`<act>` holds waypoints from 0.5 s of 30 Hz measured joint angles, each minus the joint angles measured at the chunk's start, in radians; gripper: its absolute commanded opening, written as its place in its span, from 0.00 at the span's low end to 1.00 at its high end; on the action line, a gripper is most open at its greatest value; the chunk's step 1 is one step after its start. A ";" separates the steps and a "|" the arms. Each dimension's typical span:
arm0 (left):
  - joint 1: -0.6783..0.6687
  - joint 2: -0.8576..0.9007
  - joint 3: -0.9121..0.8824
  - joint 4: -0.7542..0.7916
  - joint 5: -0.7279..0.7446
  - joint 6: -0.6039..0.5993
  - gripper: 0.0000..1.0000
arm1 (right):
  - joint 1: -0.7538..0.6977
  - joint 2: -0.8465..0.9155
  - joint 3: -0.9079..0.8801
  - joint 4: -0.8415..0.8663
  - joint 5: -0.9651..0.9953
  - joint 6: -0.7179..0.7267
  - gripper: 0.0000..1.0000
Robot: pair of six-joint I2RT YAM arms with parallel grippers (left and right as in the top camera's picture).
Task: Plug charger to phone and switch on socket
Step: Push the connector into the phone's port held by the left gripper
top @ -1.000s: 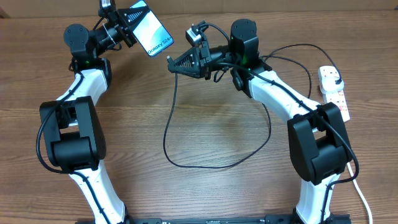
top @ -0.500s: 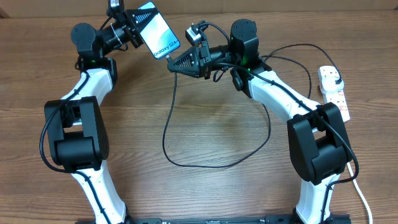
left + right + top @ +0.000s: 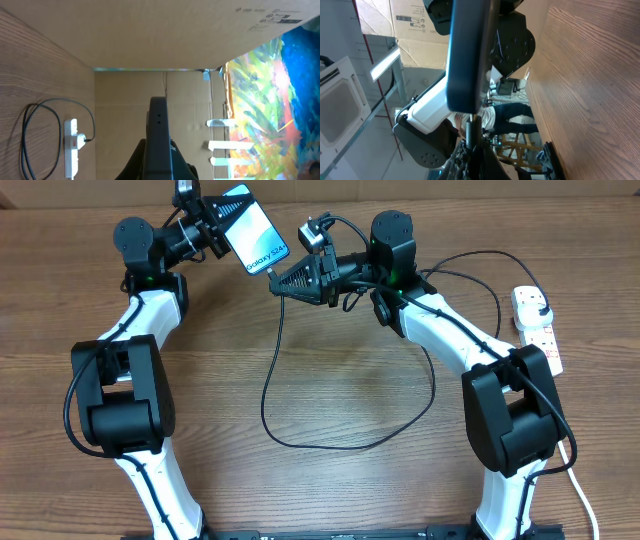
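Gripping phone (image 3: 255, 232) in left tool (image 3: 214, 226), raised at far side, left of centre. Pinching charger (image 3: 267, 380) connector in right tool (image 3: 277, 280), tip just beside phone's end. Risk: tip off-axis, scraping past port, or cable drag twisting it. Socket (image 3: 537, 330) far right on counter, well apart.

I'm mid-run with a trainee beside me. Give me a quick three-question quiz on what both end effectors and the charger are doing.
1. True or false: nothing is holding the phone.
2. The right end effector is shut on: A the charger near its connector end; B a screwdriver; C nothing.
3. What is the charger's white plug plugged into?
Key: 1 false, the left end effector is shut on it. 2 A. 3 the white power strip.
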 measured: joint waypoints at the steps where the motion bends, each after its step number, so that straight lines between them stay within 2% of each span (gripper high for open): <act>1: 0.000 0.000 0.000 0.000 0.001 -0.002 0.04 | 0.000 0.000 0.000 0.000 0.000 0.000 0.04; 15: 0.000 0.000 0.000 0.000 0.018 -0.019 0.04 | 0.000 0.000 0.000 0.000 0.016 0.000 0.04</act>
